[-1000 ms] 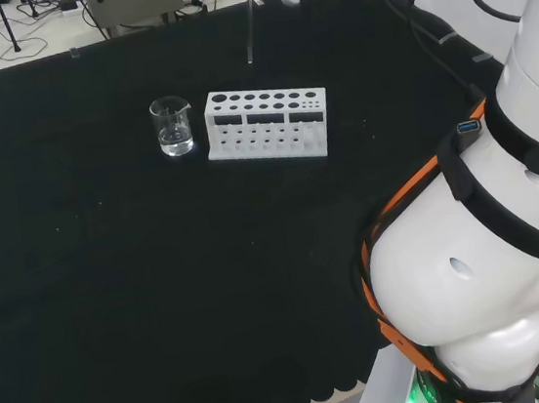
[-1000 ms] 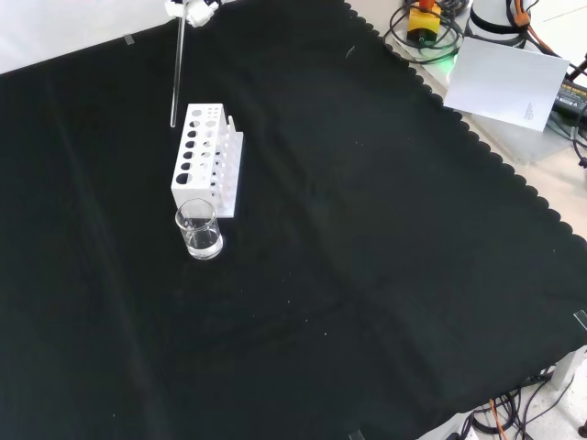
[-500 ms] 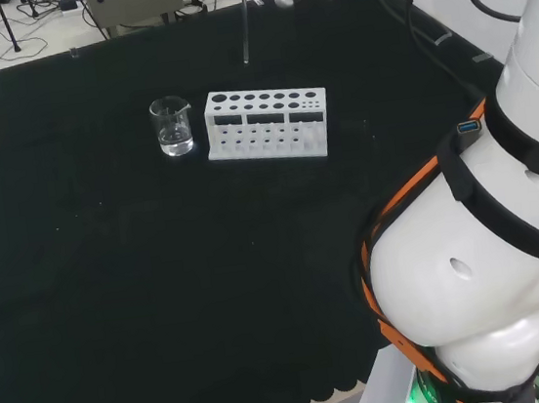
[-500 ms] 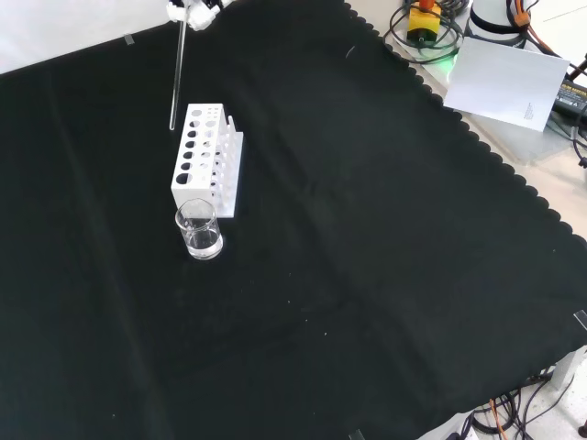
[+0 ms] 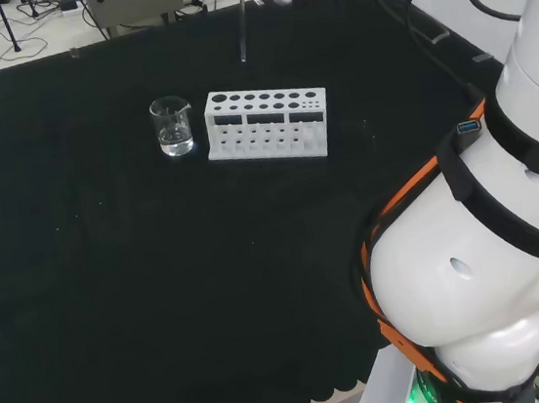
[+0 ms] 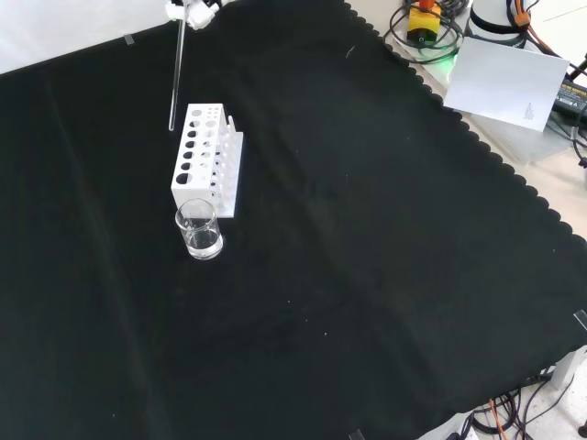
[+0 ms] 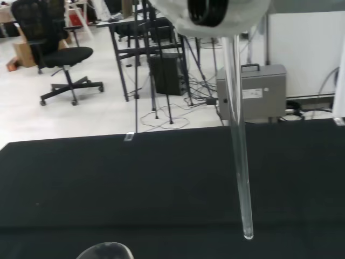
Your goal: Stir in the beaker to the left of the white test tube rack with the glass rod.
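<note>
In the head view, the beaker (image 5: 173, 127) stands just left of the rack (image 5: 266, 123).

Cloth: black cloth with scalloped edge (image 6: 385, 302) covering the bench.
Paper: white sheet (image 6: 509, 82), upper right of the front view.
Chair: black office chair (image 7: 54, 51), upper left of the wrist view.
Box: grey metal box with a handle (image 7: 259, 97), on the floor beyond the cloth.

- A black cloth (image 6: 367, 275) with a scalloped edge covers the table.
- Beyond it lies a pale tiled floor (image 7: 64, 116).
- A black office chair (image 7: 51, 51) on wheels stands near dark desk legs (image 7: 153, 81).
- A grey metal box (image 7: 257, 91) sits beside tangled cables (image 7: 178, 116).
</note>
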Available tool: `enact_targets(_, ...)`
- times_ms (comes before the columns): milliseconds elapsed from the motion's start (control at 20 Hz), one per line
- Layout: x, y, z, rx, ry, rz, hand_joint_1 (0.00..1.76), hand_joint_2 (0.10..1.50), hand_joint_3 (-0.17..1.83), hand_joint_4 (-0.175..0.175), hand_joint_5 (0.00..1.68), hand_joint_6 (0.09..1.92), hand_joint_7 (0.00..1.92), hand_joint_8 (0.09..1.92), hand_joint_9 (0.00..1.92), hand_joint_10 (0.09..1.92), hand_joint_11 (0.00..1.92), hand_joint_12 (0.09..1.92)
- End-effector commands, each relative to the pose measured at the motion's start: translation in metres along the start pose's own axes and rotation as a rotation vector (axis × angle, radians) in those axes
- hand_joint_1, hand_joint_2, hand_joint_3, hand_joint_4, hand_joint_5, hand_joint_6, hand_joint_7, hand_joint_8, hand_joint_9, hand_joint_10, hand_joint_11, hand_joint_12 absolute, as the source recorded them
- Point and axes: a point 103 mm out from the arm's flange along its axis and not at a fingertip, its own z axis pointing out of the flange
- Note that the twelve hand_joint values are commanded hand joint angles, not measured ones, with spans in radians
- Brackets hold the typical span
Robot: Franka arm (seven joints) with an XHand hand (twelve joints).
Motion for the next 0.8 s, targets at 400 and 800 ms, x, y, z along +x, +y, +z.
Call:
enact_targets(400,0.089,0.033,0.0,-0.002,0.06,-0.231,1.3,0.98,0.12,-0.175,1.2,0.32,1.16,1.03,1.72,0.67,1.32,0.84)
enact_targets(800,0.123,0.031,0.023,0.054,0.093,-0.314,1.3,0.99,0.11,-0.175,1.2,0.32,1.16,1.03,1.72,0.68,1.33,0.84)
